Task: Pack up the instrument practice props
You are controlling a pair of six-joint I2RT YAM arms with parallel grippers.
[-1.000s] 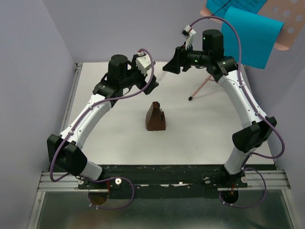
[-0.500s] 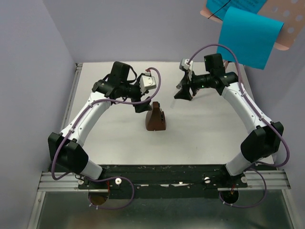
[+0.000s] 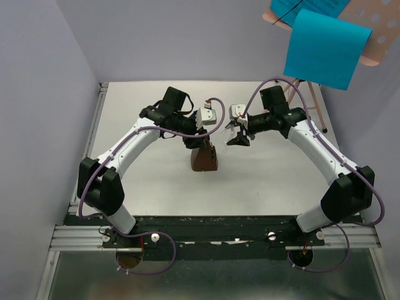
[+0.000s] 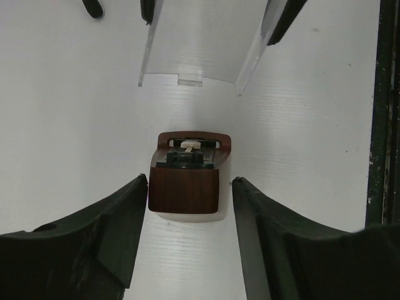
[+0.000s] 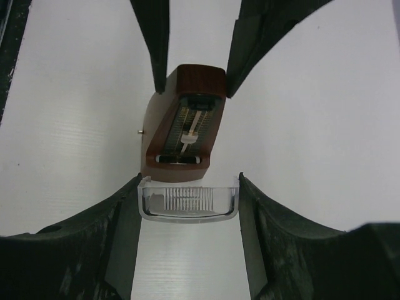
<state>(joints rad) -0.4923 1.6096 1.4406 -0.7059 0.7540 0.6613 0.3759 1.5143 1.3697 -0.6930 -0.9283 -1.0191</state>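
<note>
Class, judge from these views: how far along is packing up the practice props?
Done: nothing packed. In hand: right tool holds a clear cover by the metronome; left tool straddles it, contact unclear. Left: pink stand and blue sheet, standing far right.

Robotics lab test cell: a white flat table [image 3: 262, 181] enclosed by plain lavender wall panels [image 3: 44, 94], with a slotted aluminium mounting rail [image 3: 75, 237] along its near edge.

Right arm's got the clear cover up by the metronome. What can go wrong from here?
1. The right gripper pinches the clear cover only by its side edges; it could slip or twist.
2. The left gripper straddles the metronome close to the cover, so fingers might clash or tip it.
</note>
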